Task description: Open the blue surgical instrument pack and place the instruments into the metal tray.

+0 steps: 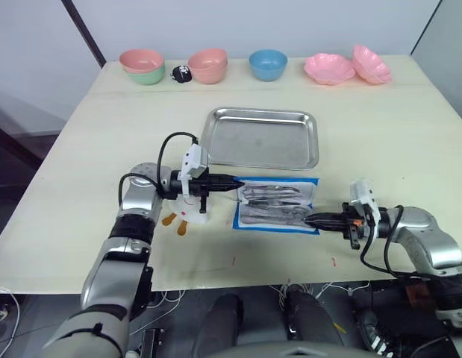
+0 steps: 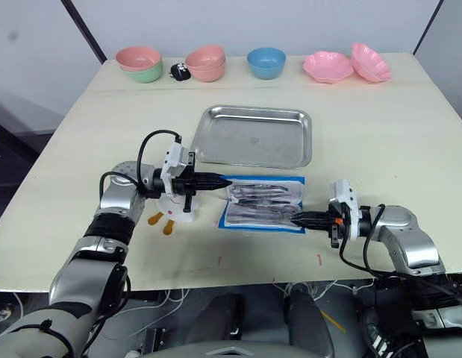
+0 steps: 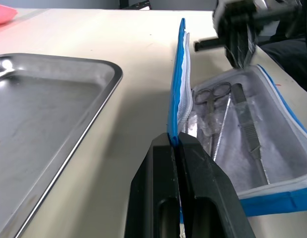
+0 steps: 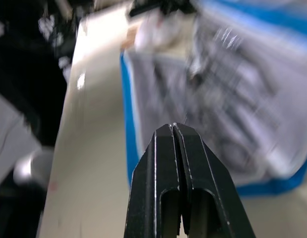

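Lying just in front of the metal tray [image 1: 262,138] on the tabletop [image 1: 380,134], the blue surgical instrument pack [image 1: 278,203] shows its whitish inner face with the instruments [image 3: 231,116] inside. The left tool [image 1: 237,181] is clamped on the pack's left edge, lifting a blue flap upright. The right tool [image 1: 308,219] has its fingers pressed together at the pack's near right corner; whether it pinches the edge is unclear. A white object with orange-brown parts lies to the left, with the bowls [image 1: 268,64] well back.
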Robot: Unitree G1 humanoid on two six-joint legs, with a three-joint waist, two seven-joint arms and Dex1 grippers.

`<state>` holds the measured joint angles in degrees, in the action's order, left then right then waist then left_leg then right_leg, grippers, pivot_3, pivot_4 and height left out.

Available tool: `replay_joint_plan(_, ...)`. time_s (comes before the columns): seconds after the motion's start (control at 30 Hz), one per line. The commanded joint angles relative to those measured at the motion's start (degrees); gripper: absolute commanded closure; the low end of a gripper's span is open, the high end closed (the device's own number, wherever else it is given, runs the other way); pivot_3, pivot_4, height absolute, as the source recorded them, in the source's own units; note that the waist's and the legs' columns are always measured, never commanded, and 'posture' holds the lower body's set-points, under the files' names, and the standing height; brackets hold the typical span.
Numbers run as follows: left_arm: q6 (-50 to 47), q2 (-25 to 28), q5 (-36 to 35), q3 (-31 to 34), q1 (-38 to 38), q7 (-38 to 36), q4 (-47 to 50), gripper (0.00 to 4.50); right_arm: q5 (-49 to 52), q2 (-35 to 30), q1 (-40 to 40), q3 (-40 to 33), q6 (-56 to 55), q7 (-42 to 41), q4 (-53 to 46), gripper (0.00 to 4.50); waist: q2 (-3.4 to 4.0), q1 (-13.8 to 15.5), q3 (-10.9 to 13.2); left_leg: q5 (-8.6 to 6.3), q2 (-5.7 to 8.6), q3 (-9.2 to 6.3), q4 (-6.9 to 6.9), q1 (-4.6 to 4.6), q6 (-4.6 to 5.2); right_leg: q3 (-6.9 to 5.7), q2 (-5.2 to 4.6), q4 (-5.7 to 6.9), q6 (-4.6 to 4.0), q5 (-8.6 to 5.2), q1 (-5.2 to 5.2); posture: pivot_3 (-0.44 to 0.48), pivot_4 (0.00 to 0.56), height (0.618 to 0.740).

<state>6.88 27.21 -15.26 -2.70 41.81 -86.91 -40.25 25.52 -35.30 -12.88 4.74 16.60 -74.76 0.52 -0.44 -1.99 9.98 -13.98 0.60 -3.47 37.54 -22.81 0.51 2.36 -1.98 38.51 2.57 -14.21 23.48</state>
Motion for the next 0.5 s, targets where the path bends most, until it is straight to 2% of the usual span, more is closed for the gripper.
replay_joint_plan(0.03,1.0,-0.5,1.2,-0.2,1.9,1.5,-1.9,4.5,-2.0,-0.5,0.6,1.1,-3.2,-0.4,-0.5,4.46,0.0,0.0,0.0,0.0,0.0,0.0,0.01,0.0,0.0,0.0,0.0,0.0,0.0,0.0,0.0,0.0,0.15,0.74)
replay_joint_plan(0.3,4.1,-2.0,7.3,-1.9,5.6,6.8,-9.9,4.5,-8.9,-0.7,2.7,4.8,-9.7,0.5,2.4,4.46,-0.06,0.0,0.0,0.0,0.04,0.0,0.02,0.0,0.0,-0.02,0.0,0.0,0.01,-0.01,-0.01,0.0,0.15,0.74)
replay_joint_plan(0.5,7.5,-3.2,12.4,-4.1,7.9,11.7,-17.3,4.5,-9.9,-0.3,3.4,5.3,-11.6,1.3,2.8,4.46,-0.27,0.0,-0.2,0.0,0.04,0.0,0.02,0.03,0.0,-0.02,0.01,0.0,0.01,-0.01,-0.04,0.0,0.15,0.74)
